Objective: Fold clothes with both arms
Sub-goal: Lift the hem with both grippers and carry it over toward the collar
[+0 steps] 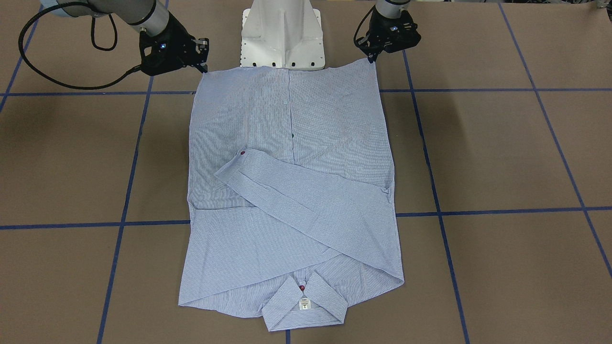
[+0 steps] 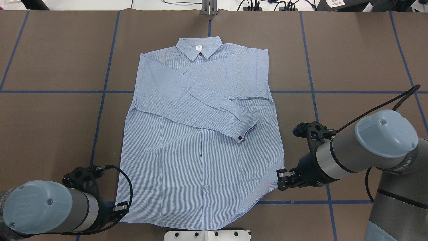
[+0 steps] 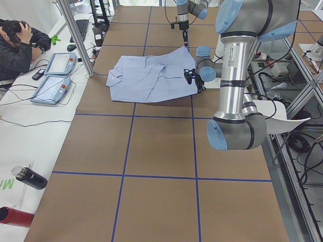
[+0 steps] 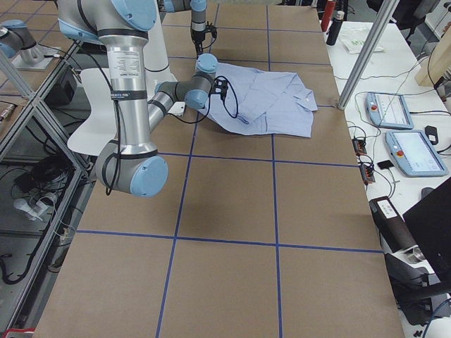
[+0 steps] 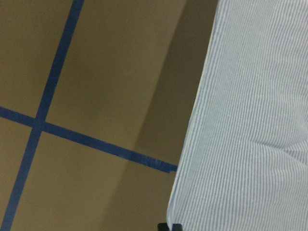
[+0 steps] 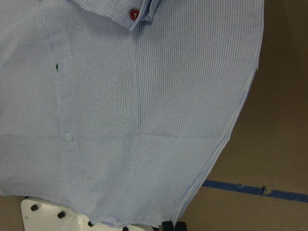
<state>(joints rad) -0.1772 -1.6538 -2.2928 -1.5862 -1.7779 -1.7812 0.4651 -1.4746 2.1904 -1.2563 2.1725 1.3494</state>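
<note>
left gripper (image 2: 121, 208), right gripper (image 2: 282, 180) at shirt (image 2: 200, 134) hem corners.

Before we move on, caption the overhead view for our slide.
Striped shirt spread out, sleeve crossed over front; left pincer and right pincer at its hem corners.

Shirt (image 2: 200, 150) spread out with its hem corners raised off the table (image 2: 50, 60), collar (image 2: 199, 47) far, hem (image 2: 187, 225) near.
The hem reaches the pedestal base (image 2: 207, 235). One sleeve (image 2: 187, 97) crosses the chest from left shoulder to right side. The left gripper (image 2: 121, 209) is at the hem's left corner, the right gripper (image 2: 282, 179) just beside the shirt's right edge.
</note>
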